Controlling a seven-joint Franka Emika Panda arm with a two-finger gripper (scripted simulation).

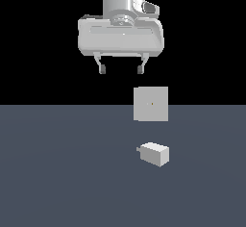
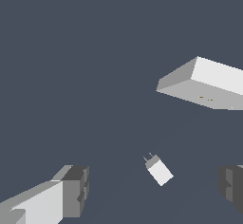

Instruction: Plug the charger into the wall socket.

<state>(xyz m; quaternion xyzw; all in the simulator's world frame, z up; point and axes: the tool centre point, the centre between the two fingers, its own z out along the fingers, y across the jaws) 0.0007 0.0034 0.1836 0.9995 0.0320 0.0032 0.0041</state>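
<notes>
The charger (image 1: 154, 154) is a small white-grey block lying on the dark floor, its tiny prongs pointing toward the exterior view's left. It also shows in the wrist view (image 2: 159, 170), between the fingers' lines. The wall socket (image 1: 151, 104) is a flat light-grey square plate hanging upright in the air well above the charger, with a tiny yellowish mark at its centre; it shows in the wrist view (image 2: 204, 83) too. My gripper (image 1: 120, 70) hangs high above, open and empty, above and to the exterior view's left of the socket. Its fingertips (image 2: 73, 190) frame the wrist view.
The dark blue-grey floor (image 1: 57, 173) extends all around the two objects. Nothing but the charger stands on it.
</notes>
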